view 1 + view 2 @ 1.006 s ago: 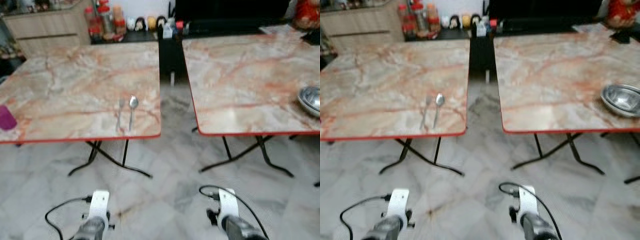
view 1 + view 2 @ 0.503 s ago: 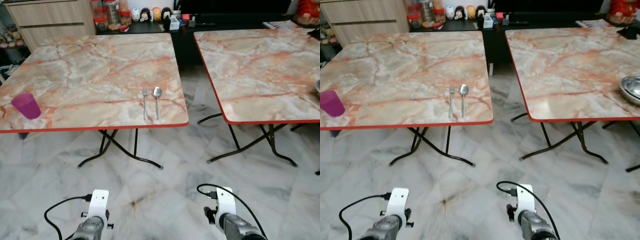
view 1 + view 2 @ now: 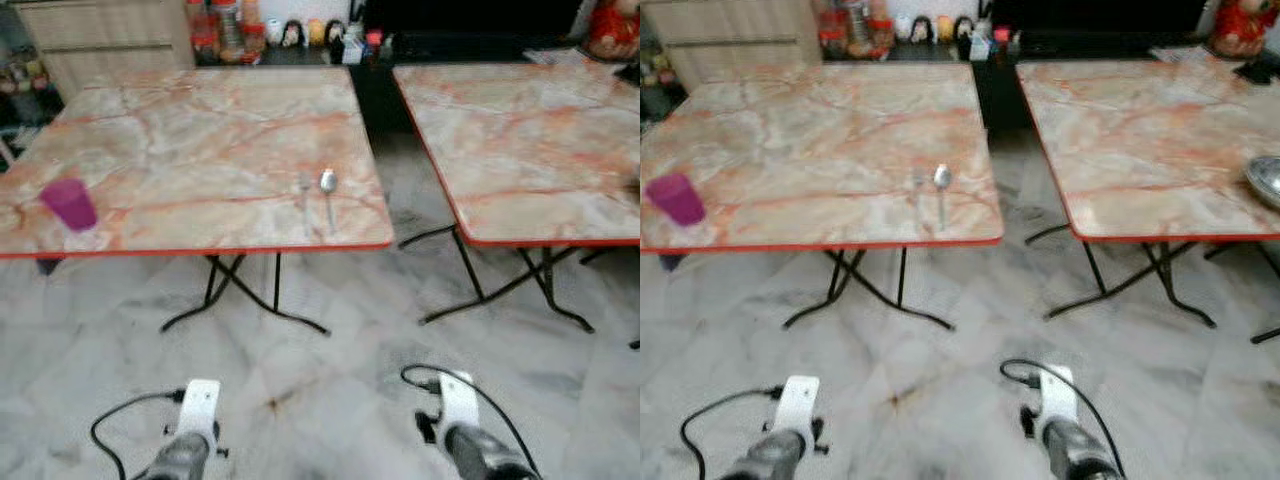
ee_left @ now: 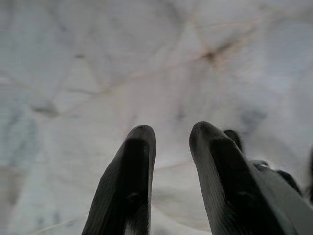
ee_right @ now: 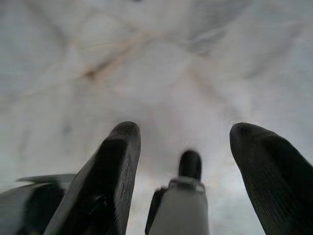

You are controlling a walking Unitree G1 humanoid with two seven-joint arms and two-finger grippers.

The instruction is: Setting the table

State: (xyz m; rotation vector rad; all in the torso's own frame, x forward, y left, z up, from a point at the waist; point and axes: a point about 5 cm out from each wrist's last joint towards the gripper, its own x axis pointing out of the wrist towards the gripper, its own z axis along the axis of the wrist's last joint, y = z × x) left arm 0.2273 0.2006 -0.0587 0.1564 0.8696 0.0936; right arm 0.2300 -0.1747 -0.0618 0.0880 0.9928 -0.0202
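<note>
Swinging leftward since a moment ago, the head camera now centres the left table bearing fork, spoon and purple cup, while left gripper hangs slightly parted and right gripper wide open, both empty.

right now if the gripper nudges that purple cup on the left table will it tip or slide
The purple cup looks small and plastic, so probably light and stiff. It stands upright on the smooth marble-pattern table, so a low push likely slides it; a high one might tip it.

Left tabletop lies mostly bare. Cup stands at nine o'clock; fork and spoon lie at three.
</note>
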